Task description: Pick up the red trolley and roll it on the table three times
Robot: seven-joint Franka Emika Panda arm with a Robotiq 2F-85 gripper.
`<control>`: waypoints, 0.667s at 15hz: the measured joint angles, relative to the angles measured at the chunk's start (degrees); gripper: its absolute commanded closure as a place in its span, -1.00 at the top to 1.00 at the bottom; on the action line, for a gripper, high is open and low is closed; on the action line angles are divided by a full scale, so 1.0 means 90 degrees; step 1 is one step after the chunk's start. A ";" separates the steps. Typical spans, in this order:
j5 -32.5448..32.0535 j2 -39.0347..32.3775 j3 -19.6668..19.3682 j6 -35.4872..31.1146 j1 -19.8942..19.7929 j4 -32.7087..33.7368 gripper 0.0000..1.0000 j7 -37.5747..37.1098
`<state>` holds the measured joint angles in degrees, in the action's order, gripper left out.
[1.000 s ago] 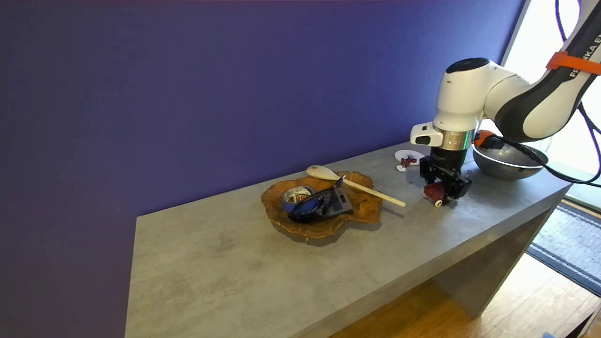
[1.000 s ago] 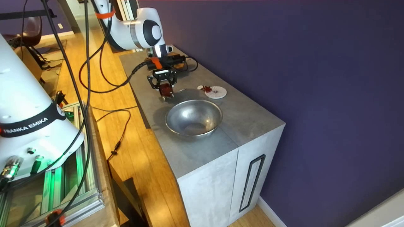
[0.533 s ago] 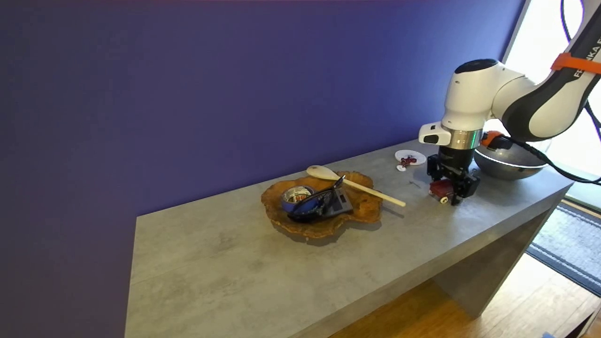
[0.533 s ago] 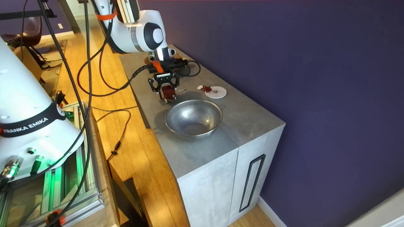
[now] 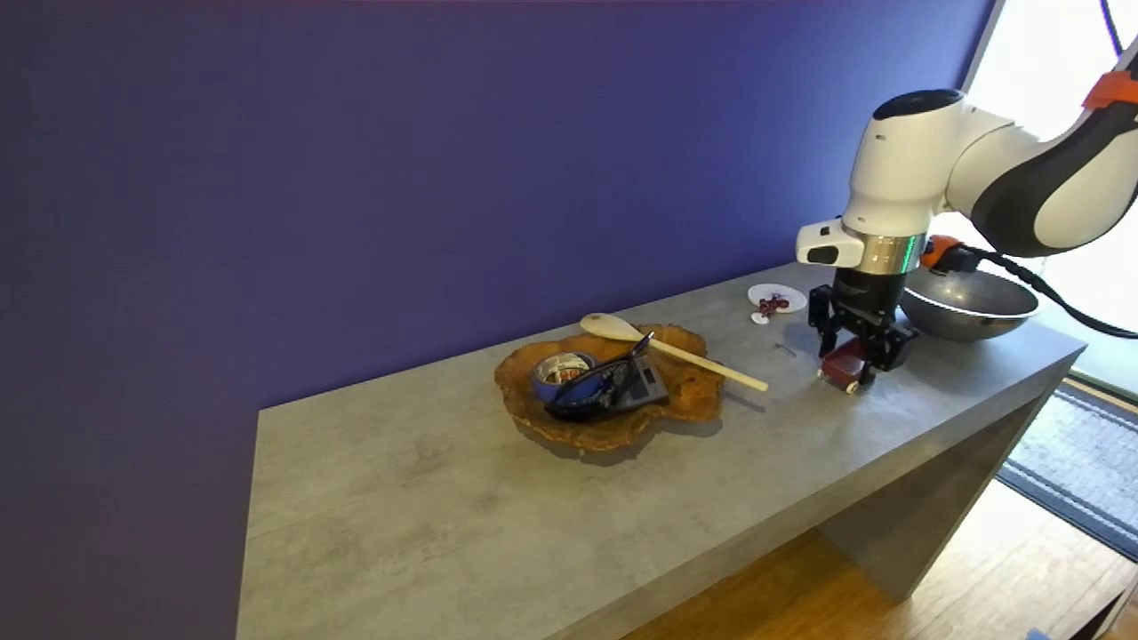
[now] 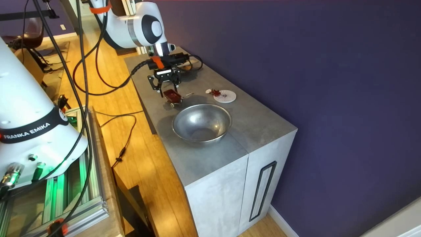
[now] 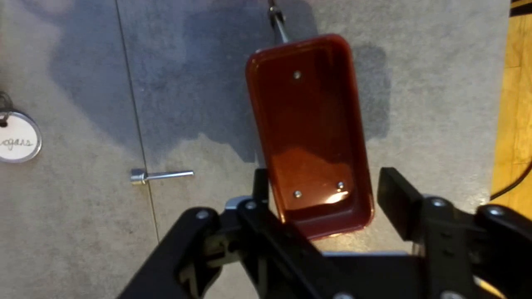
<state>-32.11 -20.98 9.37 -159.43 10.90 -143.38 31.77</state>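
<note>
The red trolley (image 5: 843, 364) is a small dark red toy cart with white wheels. It stands on the grey table (image 5: 462, 516) in both exterior views, near the metal bowl (image 6: 202, 133); it also shows in an exterior view (image 6: 173, 96). In the wrist view its open tray (image 7: 309, 124) faces up, with its thin handle at the top. My gripper (image 7: 326, 187) is open, with a finger on either side of the trolley's near end. A gap shows at the right finger; the left finger is very close to the trolley's side, and I cannot tell if they touch.
A small metal pin (image 7: 166, 175) lies beside the trolley. A white dish (image 6: 227, 97) with red items is near the wall. A wooden board (image 5: 524, 418) holds tape, dark items and a wooden spoon (image 5: 702, 360). The table's front edge (image 5: 800, 520) is near the trolley.
The trolley was held between the fingers and moved only slightly towards the bowl. The fingers have since parted and let it go, and the gripper has risen a little above it.
</note>
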 measured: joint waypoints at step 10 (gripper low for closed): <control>0.0095 0.0334 0.0660 0.0367 0.0179 -0.0025 -0.39 -0.0042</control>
<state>-31.26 -17.97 15.32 -156.13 12.51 -143.61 31.39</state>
